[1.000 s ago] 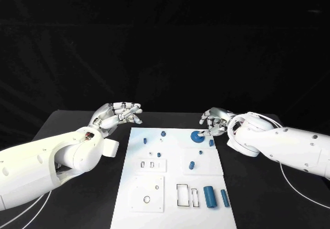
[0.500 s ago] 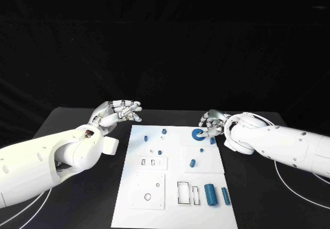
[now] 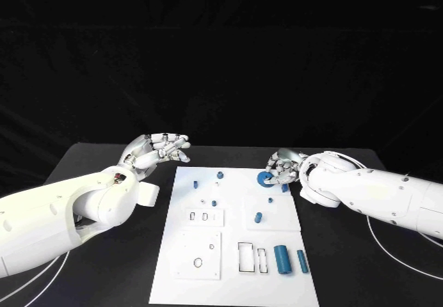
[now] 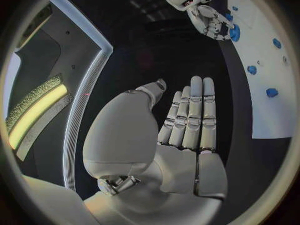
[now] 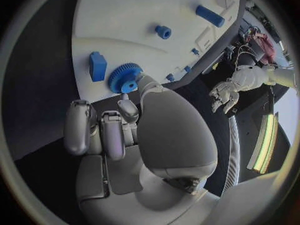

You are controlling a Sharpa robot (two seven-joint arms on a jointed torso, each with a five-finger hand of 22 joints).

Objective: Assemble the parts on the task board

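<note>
Compared with one second ago: whole head view shifted slightly, so camera movement; right hand (image 3: 284, 167) drawn a little nearer the robot, still at the blue gear (image 3: 264, 180); left hand (image 3: 159, 151) almost unchanged.

Bench (image 3: 111, 256): black, carrying the white task board (image 3: 231, 281) at centre.

Left hand: raised beside the board's far left corner, off the board, fingers extended side by side, holding nothing.

Right hand: at the board's far right corner, fingertips curled down onto the gear; actual grip on the gear cannot be told.

Gear: flat on the board, small blue block (image 5: 97, 66) just beside it.

Two blue cylinders (image 3: 281, 260) lying side by side near the board's right near edge.

Small blue pegs (image 3: 196, 185) standing across the far half.
</note>
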